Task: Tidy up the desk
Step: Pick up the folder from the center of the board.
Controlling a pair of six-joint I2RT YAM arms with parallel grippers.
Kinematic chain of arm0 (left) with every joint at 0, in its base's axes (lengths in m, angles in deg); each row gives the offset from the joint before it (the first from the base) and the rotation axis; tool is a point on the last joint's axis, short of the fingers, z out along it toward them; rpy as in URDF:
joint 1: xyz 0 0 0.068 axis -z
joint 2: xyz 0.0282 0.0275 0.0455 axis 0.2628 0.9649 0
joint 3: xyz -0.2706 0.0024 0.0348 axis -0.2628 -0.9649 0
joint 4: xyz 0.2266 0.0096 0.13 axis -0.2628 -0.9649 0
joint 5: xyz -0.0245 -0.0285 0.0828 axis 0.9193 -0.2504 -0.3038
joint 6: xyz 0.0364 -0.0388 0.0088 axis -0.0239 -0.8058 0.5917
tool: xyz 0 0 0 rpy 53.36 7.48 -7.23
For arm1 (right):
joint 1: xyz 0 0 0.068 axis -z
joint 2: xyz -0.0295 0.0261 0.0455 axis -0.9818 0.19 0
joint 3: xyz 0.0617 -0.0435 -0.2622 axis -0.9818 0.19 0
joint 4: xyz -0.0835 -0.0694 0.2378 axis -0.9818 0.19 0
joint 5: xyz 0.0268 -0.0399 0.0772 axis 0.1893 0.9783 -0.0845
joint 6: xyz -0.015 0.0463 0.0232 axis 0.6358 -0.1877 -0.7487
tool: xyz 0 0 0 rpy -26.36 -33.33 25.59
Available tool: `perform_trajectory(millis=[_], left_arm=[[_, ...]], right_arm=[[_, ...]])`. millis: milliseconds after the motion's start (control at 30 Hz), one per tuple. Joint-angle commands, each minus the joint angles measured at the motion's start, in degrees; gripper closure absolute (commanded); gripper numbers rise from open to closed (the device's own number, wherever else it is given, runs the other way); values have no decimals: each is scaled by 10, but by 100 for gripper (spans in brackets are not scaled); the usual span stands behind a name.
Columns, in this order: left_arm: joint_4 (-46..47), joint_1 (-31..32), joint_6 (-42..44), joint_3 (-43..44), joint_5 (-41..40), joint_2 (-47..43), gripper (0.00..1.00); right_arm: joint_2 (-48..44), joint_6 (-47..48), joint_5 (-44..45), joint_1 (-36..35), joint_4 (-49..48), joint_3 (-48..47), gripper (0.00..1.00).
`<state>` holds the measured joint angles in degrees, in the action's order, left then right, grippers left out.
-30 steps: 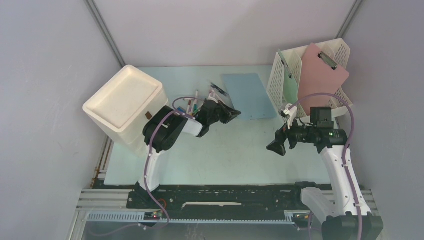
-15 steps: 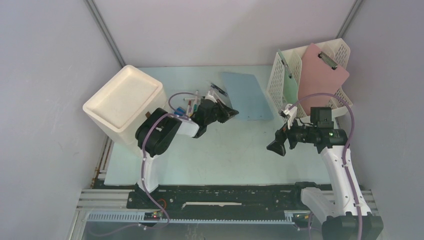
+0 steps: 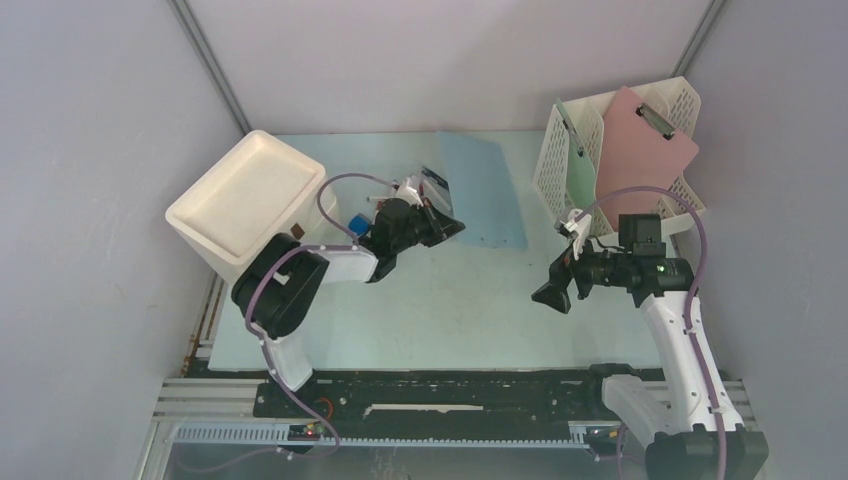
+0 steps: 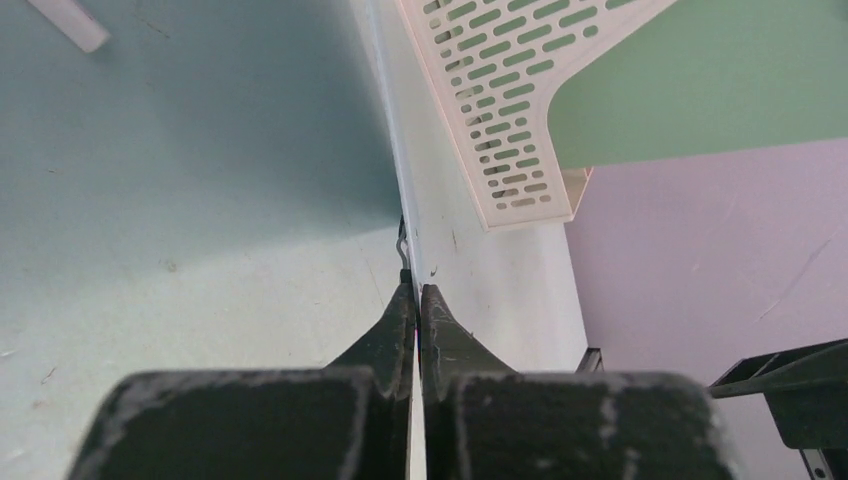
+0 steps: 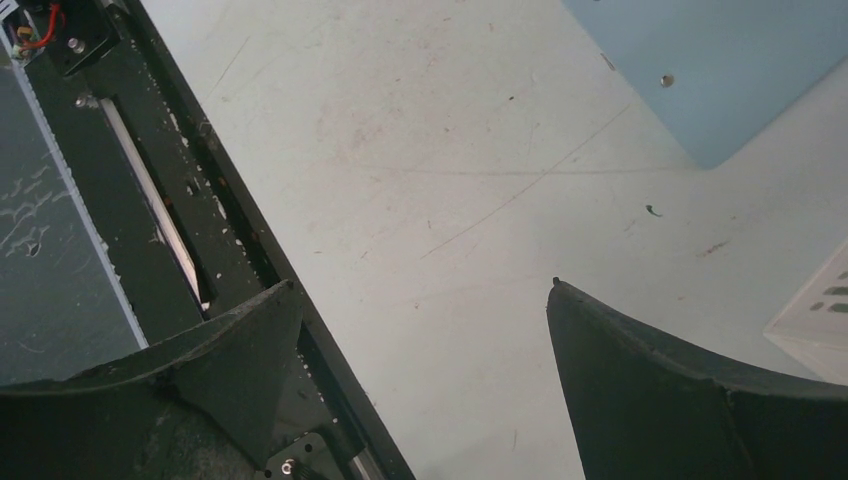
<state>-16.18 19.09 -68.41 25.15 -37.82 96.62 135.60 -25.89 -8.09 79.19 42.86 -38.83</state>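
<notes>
Left gripper (image 4: 411, 290) tight on blue board (image 3: 490, 190) edge, right gripper (image 5: 422, 286) wide.

White box bin (image 3: 245, 205) sits far left, tilted, open top up. White perforated file rack (image 3: 555, 175) is far right, holding a green clipboard (image 3: 580, 168) and a pink clipboard (image 3: 640, 150), clips at top. Between them is a blue sheet (image 3: 490, 190), nearer the rack, not touching it. Small blue item (image 3: 354, 221) is near the bin.

- We are seeing the worktop (image 5: 450, 200) as matt, finely scratched.
- We are reading the file rack (image 4: 500, 90) as white perforated plastic.
- We are finding the blue sheet (image 3: 485, 190) smooth and matt.
</notes>
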Motion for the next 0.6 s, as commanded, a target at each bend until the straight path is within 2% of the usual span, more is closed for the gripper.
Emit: perform_trajectory(millis=[0, 567], left_arm=[[-18, -2, 84, -7, 13, -70, 100], [-276, -2, 358, -28, -1, -273, 100]], right_arm=[[-5, 14, -14, -17, 0, 5, 0], [-12, 19, -35, -18, 0, 5, 0]])
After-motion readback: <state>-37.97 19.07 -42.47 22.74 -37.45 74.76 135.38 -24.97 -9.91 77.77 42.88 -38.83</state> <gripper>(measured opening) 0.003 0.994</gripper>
